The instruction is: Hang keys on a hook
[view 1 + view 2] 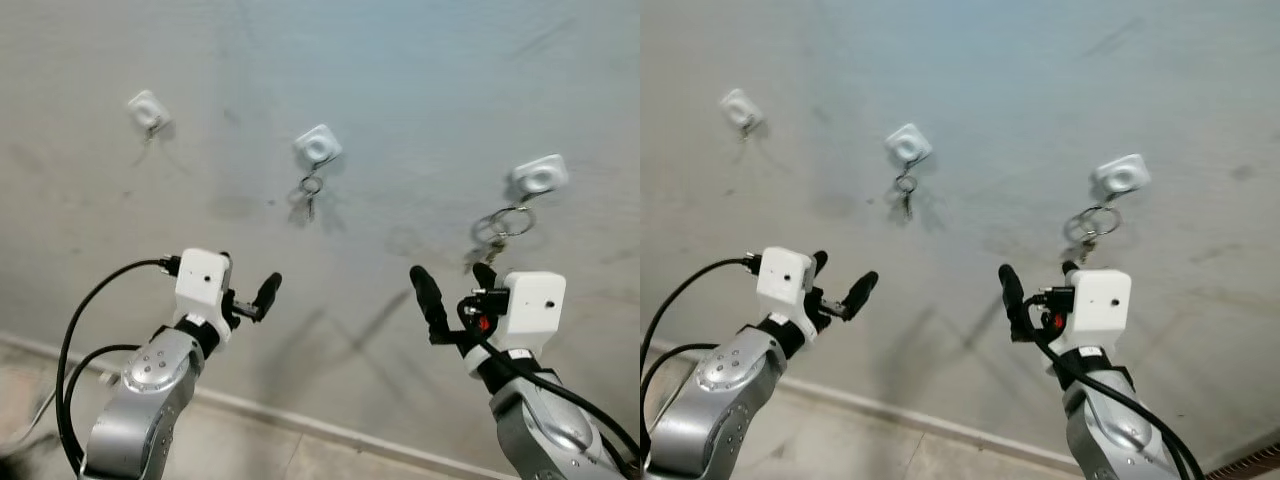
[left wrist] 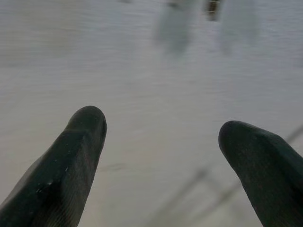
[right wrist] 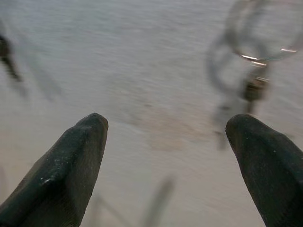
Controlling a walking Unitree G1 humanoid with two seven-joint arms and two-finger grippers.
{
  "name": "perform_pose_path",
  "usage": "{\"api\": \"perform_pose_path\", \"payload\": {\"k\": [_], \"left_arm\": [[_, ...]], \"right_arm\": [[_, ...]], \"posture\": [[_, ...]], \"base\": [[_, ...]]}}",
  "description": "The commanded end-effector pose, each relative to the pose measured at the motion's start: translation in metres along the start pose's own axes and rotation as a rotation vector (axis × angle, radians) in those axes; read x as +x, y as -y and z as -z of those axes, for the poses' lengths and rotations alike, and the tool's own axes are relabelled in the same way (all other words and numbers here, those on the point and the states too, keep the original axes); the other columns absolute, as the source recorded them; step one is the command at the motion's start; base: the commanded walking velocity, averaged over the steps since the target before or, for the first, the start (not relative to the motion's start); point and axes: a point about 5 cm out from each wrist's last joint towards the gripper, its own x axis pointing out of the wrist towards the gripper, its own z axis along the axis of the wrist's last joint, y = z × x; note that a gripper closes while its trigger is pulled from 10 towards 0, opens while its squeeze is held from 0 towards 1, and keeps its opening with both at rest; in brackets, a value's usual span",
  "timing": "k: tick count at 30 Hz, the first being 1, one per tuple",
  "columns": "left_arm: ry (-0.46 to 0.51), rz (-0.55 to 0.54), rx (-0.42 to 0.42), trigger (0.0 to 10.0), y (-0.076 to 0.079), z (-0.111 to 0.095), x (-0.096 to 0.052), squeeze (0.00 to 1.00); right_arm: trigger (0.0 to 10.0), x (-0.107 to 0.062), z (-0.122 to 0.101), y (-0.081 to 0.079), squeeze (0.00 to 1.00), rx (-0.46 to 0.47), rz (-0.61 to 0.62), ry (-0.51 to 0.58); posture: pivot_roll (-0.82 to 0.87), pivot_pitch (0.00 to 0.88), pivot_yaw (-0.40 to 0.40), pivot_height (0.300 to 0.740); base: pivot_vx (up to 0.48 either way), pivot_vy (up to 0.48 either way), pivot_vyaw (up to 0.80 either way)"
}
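Three white hooks are stuck on the grey wall. A key ring with keys hangs from the right hook. A smaller set of keys hangs from the middle hook. The left hook is further off to the left. My right gripper is open and holds nothing, just below the right hook's keys, which appear blurred beyond its fingertips in the right wrist view. Lower left of the middle hook, my left gripper is raised and open, also holding nothing, its fingers spread before bare wall.
A pale baseboard runs along the foot of the wall, with floor below it. A black cable loops out from my left wrist. The wall between and under the hooks is bare.
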Motion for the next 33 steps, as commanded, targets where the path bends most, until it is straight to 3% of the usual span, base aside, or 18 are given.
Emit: {"api": "perform_pose_path", "payload": {"k": [1, 19, 21, 30, 33], "left_arm": [[-0.019, 0.024, -0.006, 10.0, 0.0026, 0.002, 0.0005, 0.0], [-0.048, 0.056, -0.003, 10.0, 0.0041, 0.0, 0.0008, 0.0], [-0.061, 0.045, 0.049, 10.0, 0.0039, -0.0025, 0.0013, 0.0], [-0.056, 0.09, 0.035, 10.0, 0.0047, -0.0038, -0.001, 0.0], [-0.058, 0.115, 0.034, 10.0, 0.0074, -0.0045, -0.0013, 0.0]], "right_arm": [[10.0, 0.0011, -0.0008, 0.0004, 0.0, 0.0, -0.001, -0.004], [10.0, 0.0065, 0.0054, -0.0044, 0.0, 0.023, -0.011, -0.036], [10.0, 0.0075, 0.0049, -0.0024, 0.0, 0.038, 0.007, -0.03], [10.0, 0.0061, 0.0074, -0.0005, 0.0, 0.061, 0.039, -0.028], [10.0, 0.0066, 0.0075, -0.0016, 0.0, 0.061, 0.035, -0.025]], "posture": [[0.1, 0.0, -0.045, 0.74], [0.12, 0.0, -0.037, 0.74], [0.12, 0.0, -0.033, 0.74], [0.12, 0.0, -0.024, 0.74], [0.12, 0.0, -0.023, 0.74]], "base": [[0.0, 0.0, -0.77], [0.0, 0.0, -0.77], [0.0, 0.0, -0.77], [0.0, 0.0, -0.76], [0.0, 0.0, 0.0]]}}
